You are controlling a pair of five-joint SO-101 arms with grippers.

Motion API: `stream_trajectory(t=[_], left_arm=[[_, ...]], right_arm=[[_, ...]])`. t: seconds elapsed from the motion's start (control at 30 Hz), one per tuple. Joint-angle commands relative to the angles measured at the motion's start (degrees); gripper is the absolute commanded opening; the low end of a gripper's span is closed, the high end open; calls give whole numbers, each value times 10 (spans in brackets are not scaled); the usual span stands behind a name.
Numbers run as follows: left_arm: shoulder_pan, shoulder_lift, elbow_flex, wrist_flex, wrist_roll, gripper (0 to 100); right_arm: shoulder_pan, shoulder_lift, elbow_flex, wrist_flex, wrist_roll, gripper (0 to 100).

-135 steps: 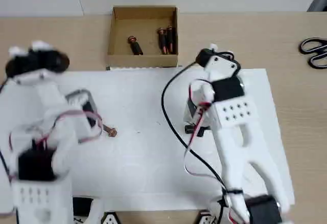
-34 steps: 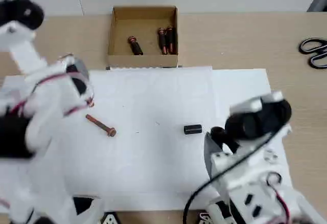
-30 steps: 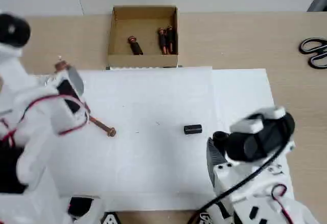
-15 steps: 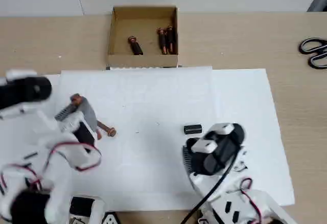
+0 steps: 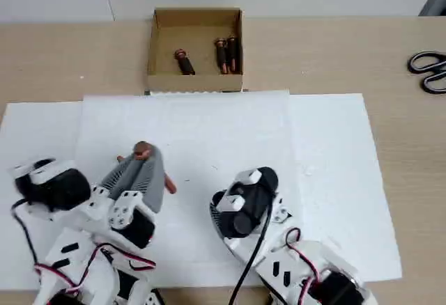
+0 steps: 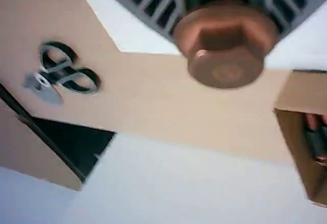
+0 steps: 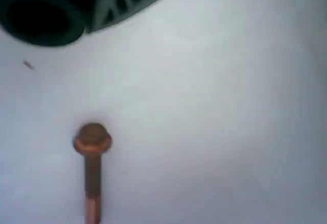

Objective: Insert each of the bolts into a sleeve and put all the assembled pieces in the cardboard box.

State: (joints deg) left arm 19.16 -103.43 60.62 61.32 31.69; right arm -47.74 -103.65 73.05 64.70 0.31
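Observation:
My left gripper is shut on a copper bolt, whose hex head faces the left wrist camera between the grey fingers. It hangs over the white paper, above a second bolt that lies loose there. My right gripper is shut on a black sleeve, seen end-on with its hole showing. The loose bolt also lies on the paper in the right wrist view. The cardboard box stands at the back with three assembled pieces inside.
White paper sheets cover the near half of the wooden table. Black scissors lie at the far right edge, and the scissors also appear in the left wrist view. Both arm bodies crowd the front edge.
Both arms swung in toward the front middle. The left gripper carried its bolt over the loose bolt. The right arm moved left and now hides the loose sleeve on the paper.

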Motion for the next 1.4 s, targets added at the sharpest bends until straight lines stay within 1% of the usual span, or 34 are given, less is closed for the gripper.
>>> stream_trajectory(t=[0.0,0.1,0.23,0.37,0.73,0.97,1.37], left_arm=[[44,-4,7,-33,4,6],[75,-4,29,-62,4,6],[94,-4,53,-91,4,6],[107,-4,65,-95,4,6],[107,-4,92,-98,1,6],[105,-4,92,-141,0,6],[104,-4,108,-122,0,6]], right_arm=[[-15,-2,12,-45,5,2],[-20,-2,33,-73,5,2],[-20,-1,43,-102,5,2],[-20,-1,43,-104,5,2],[-21,-2,39,-106,5,2],[-33,-2,39,-105,5,2],[-31,-2,26,-106,5,2]])
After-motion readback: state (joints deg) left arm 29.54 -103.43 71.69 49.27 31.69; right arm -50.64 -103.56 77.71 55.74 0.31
